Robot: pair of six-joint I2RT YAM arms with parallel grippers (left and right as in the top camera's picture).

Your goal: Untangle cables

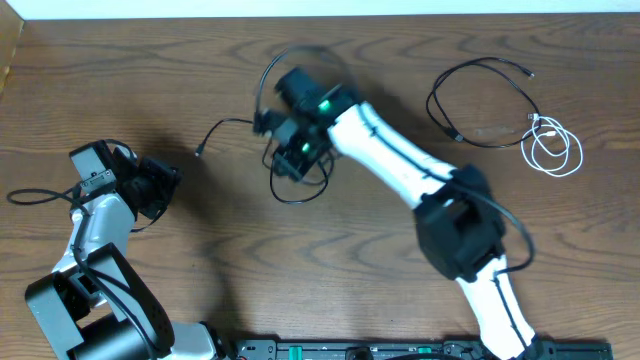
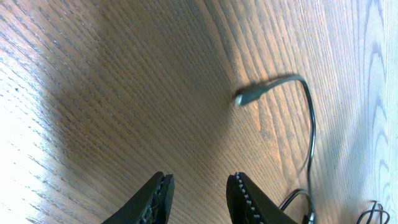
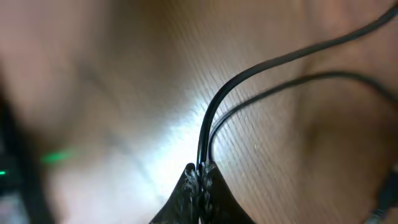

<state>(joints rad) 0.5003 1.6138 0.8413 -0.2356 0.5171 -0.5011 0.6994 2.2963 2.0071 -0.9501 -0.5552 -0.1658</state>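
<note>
A black cable [image 1: 268, 75] loops on the table's middle back, its plug end [image 1: 200, 152] lying off to the left. My right gripper [image 1: 283, 160] is shut on this cable; in the right wrist view the fingertips [image 3: 208, 177] pinch the black cord [image 3: 261, 65], which rises away above the wood. The left gripper [image 1: 165, 185] sits left of the plug, open with nothing between its fingers [image 2: 242, 196]; the plug [image 2: 249, 96] and its cord [image 2: 310, 124] lie ahead of it. A second black cable [image 1: 480, 100] and a coiled white cable [image 1: 555, 145] lie apart at the right.
The right arm [image 1: 400, 165] stretches diagonally from the front right across the table. Thick arm wires [image 1: 30, 195] run by the left arm's base. A black rail [image 1: 400, 350] lines the front edge.
</note>
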